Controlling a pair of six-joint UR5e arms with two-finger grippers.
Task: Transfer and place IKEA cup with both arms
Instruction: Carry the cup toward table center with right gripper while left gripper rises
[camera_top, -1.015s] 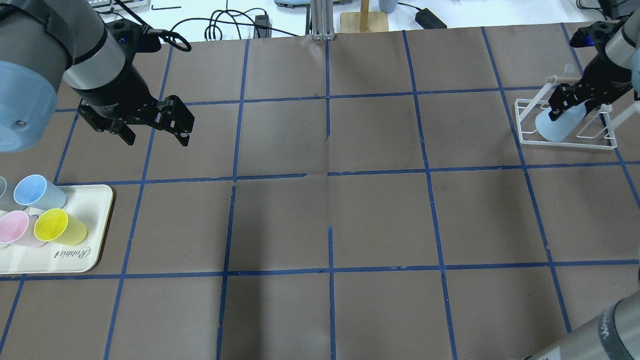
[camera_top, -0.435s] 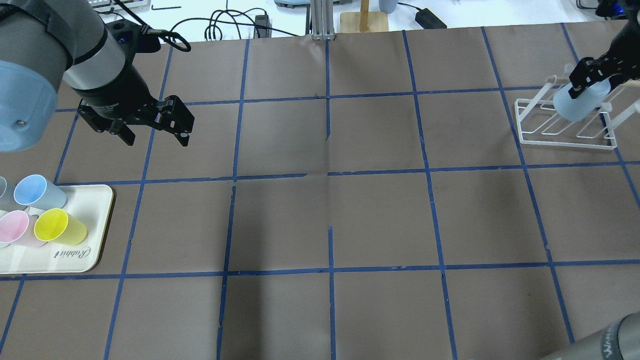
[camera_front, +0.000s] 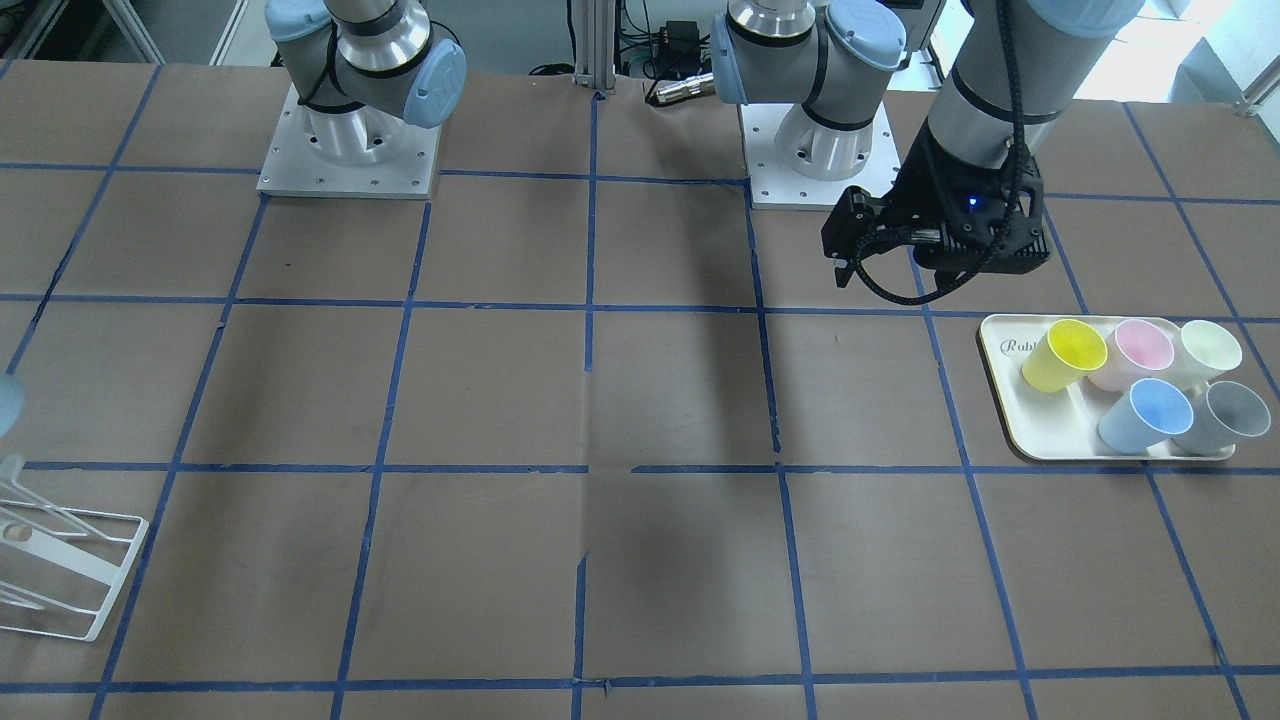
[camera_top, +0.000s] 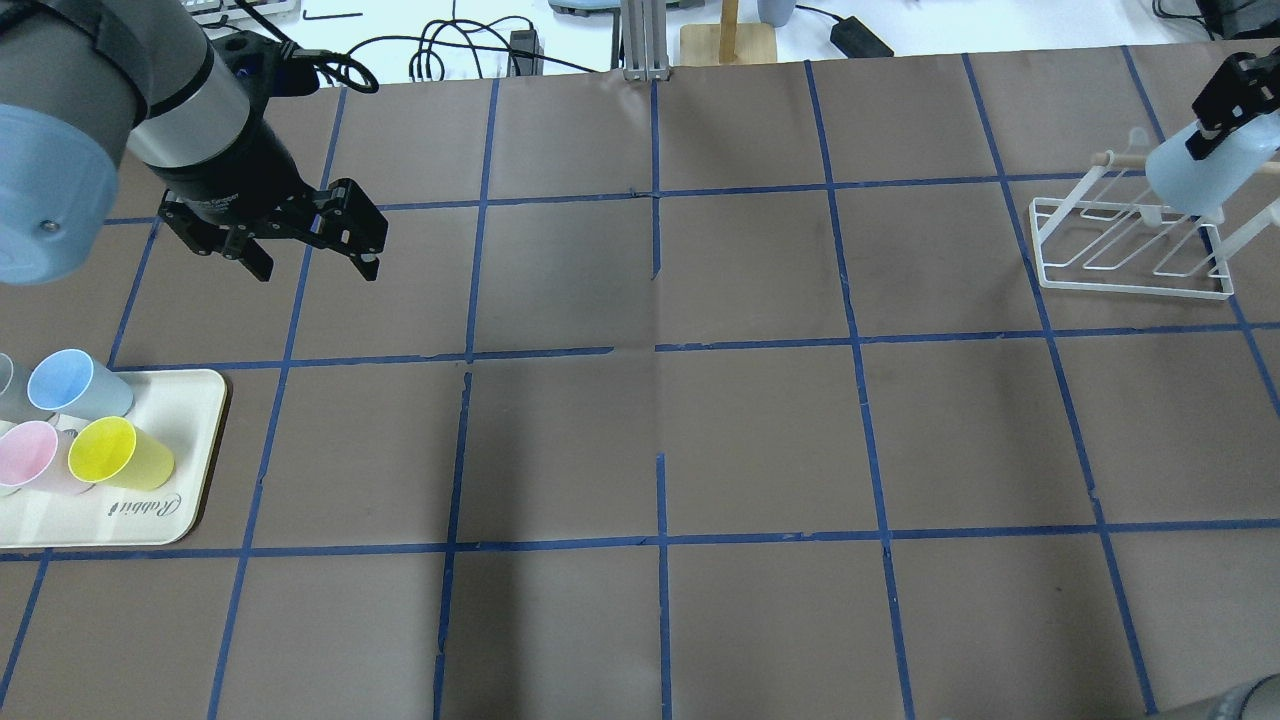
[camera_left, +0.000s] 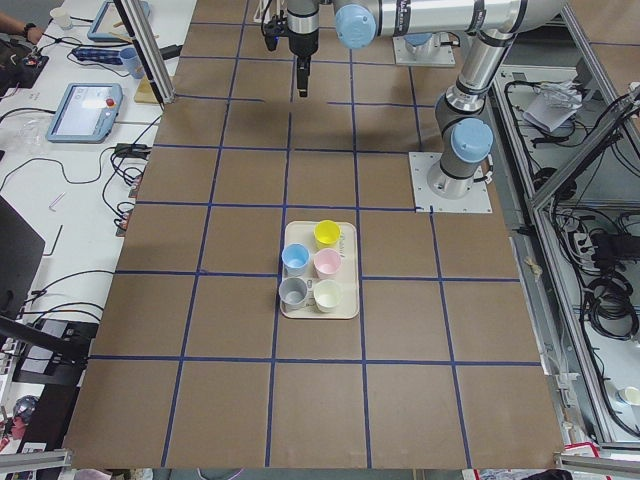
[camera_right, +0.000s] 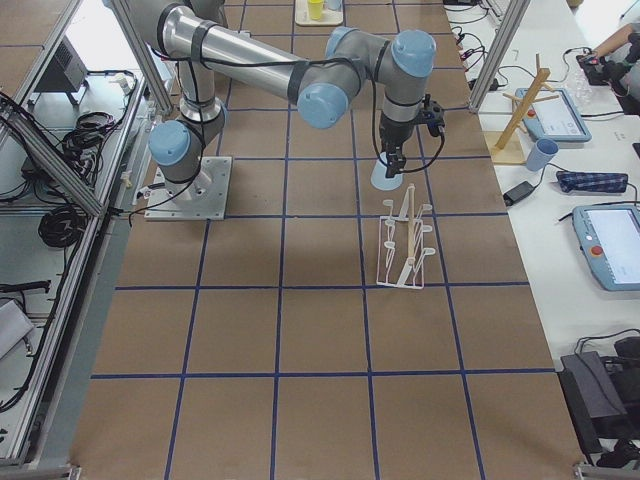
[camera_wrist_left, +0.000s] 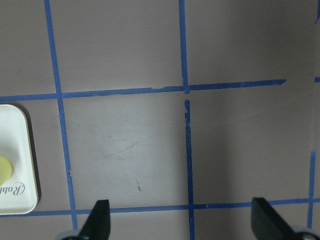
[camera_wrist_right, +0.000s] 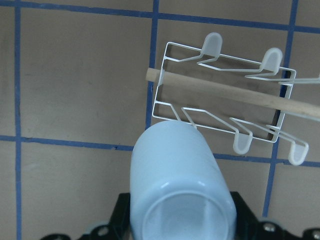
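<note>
Right gripper clamps the IKEA cup above the white rack in the overhead view; left gripper gapes, empty; right wrist view: cup overlaps the rack's edge; left wrist view: fingers apart beside the tray.

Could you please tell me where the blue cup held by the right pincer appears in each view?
Front-facing: cup, likely the pale sliver at left edge.
Overhead: far right, above the rack.
Exterior left: not discernible.
Exterior right: upper centre, beyond the rack.
Left wrist: absent.
Right wrist: bottom centre.
Shared landmark: white wire rack.
</note>
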